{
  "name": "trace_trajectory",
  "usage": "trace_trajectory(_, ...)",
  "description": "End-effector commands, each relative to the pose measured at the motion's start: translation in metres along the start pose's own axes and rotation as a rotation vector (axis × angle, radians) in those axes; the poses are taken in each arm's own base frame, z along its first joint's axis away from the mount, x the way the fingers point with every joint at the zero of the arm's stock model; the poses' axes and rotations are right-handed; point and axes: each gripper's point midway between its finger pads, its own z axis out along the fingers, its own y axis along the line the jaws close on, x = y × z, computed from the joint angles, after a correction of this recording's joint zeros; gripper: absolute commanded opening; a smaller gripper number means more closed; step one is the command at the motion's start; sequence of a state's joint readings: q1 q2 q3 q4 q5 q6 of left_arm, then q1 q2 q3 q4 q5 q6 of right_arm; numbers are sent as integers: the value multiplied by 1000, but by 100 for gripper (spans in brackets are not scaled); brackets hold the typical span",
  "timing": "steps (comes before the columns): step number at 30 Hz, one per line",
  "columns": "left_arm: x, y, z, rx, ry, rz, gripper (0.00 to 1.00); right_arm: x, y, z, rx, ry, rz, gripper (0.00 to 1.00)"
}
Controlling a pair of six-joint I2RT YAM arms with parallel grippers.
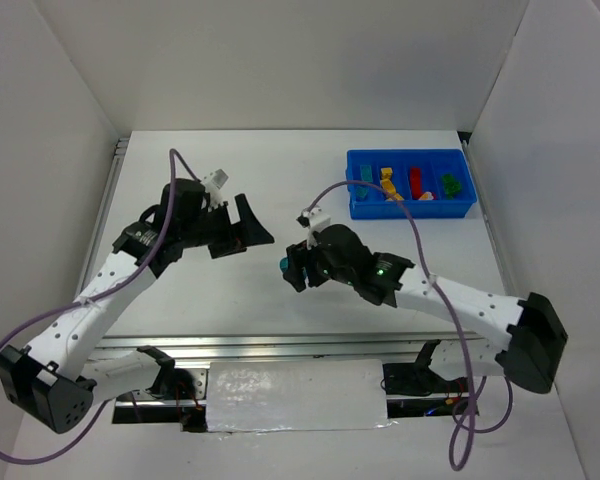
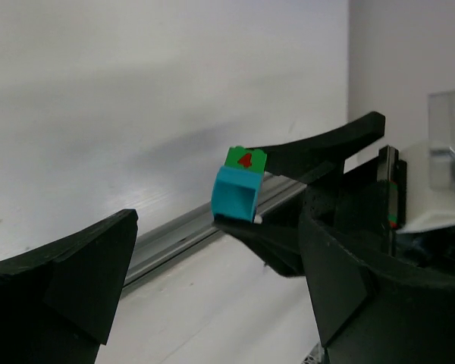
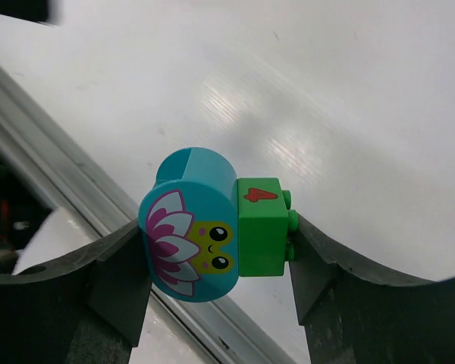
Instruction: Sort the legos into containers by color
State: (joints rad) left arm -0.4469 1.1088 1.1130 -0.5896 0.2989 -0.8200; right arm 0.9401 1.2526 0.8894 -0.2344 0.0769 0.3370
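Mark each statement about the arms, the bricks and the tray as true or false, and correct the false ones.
1. The right pincer holds a cyan piece joined to a green brick. True.
2. The left pincer grips a red brick. False: it is open and holds nothing.
3. The blue tray sits at the far right of the table, away from both pincers. True.
4. The tray's compartments hold no bricks. False: several bricks lie in them, among them a red brick and a yellow brick.
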Motion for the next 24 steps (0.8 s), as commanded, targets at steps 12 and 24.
trace_trajectory(12, 13, -62, 20, 325, 186, -54, 90, -74, 31, -40, -126, -259, -70, 0)
trace_trajectory(24, 35, -67, 35, 335, 283, -41, 21, -108, 39, -53, -128, -344, -56, 0)
